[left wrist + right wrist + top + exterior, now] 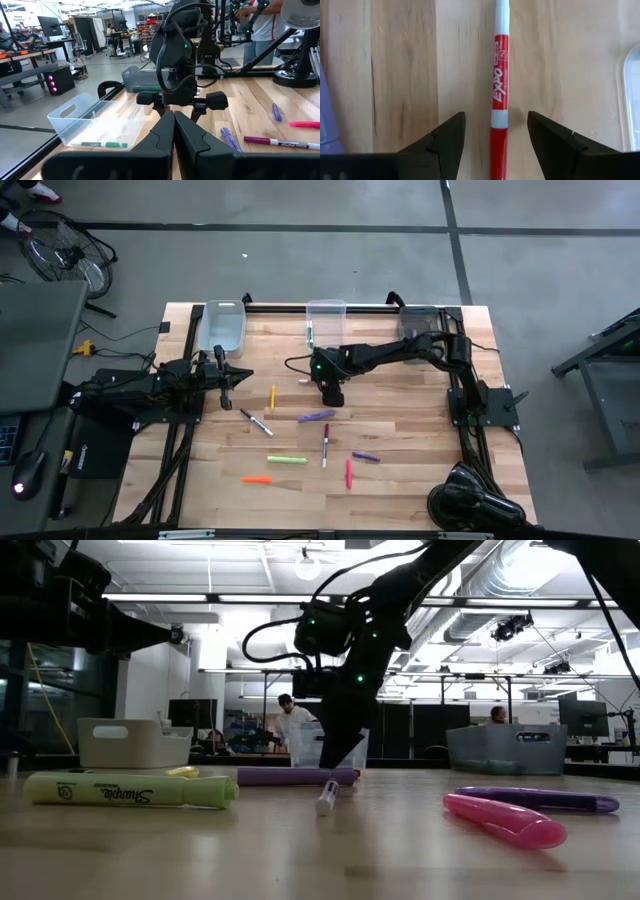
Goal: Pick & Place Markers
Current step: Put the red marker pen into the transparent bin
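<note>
My right gripper (495,117) is open and points straight down near the table's middle (332,392). Its two fingers stand on either side of a red-and-white marker (500,60) lying flat on the wood, without touching it. In the high view the gripper hides part of that marker. Other markers lie toward the near side: yellow (272,396), black-and-white (256,421), purple (316,416), red-and-white (325,445), light green (287,460), orange (256,479), a second purple (365,457) and pink-red (348,473). My left gripper (174,125) is shut, waits at the table's left (243,373) and points toward the right arm.
Three bins stand along the far edge: left (222,327), middle (325,320) with a green marker inside (100,144), and right (425,320). The right arm reaches across the table's right half. People and workbenches show in the room beyond.
</note>
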Robot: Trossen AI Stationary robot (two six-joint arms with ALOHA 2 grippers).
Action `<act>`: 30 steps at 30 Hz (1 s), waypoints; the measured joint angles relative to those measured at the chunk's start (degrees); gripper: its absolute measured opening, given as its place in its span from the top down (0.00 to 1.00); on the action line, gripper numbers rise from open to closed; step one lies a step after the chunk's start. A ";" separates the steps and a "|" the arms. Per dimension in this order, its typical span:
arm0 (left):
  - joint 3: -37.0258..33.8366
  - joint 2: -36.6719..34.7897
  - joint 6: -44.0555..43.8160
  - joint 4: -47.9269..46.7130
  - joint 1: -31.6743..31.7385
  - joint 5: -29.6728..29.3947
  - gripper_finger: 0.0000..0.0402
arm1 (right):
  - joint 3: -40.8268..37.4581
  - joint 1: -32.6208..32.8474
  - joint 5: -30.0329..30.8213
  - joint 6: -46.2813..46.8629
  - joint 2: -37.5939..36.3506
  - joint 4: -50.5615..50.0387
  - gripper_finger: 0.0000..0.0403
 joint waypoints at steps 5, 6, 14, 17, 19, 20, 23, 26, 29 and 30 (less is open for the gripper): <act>0.01 -0.02 0.00 0.00 0.00 0.00 1.00 | -0.39 0.00 -0.35 0.03 0.00 -0.10 0.57; 0.01 0.00 0.00 -0.02 0.01 0.00 1.00 | -0.39 0.00 -0.79 0.04 0.00 -0.23 0.59; -0.01 -0.02 0.00 0.00 0.01 -0.02 1.00 | -0.46 0.00 -1.97 0.04 0.00 -0.79 0.71; 0.00 0.00 0.00 0.00 -0.01 0.00 1.00 | -0.46 0.00 -1.97 0.04 0.00 -1.50 0.75; 0.01 -0.02 0.00 0.00 -0.01 -0.02 1.00 | -0.46 0.00 -1.97 0.03 0.00 -1.94 0.77; 0.01 -0.02 0.00 0.00 0.01 -0.02 1.00 | -0.46 0.00 -1.97 0.02 0.00 -2.17 0.78; 0.01 0.00 0.00 -0.01 0.00 -0.02 1.00 | -0.46 0.00 -1.97 0.02 0.00 -2.50 0.82; 0.01 -0.02 0.00 0.00 -0.01 -0.02 1.00 | -0.46 0.00 -1.97 0.02 -0.01 -2.66 0.86; 0.01 -0.01 0.00 0.00 0.00 -0.02 1.00 | -0.48 0.00 -1.99 0.02 -0.02 -2.84 0.90; 0.01 -0.02 0.00 0.00 0.00 -0.02 1.00 | -0.48 -0.01 -2.05 0.02 -0.02 -2.84 0.91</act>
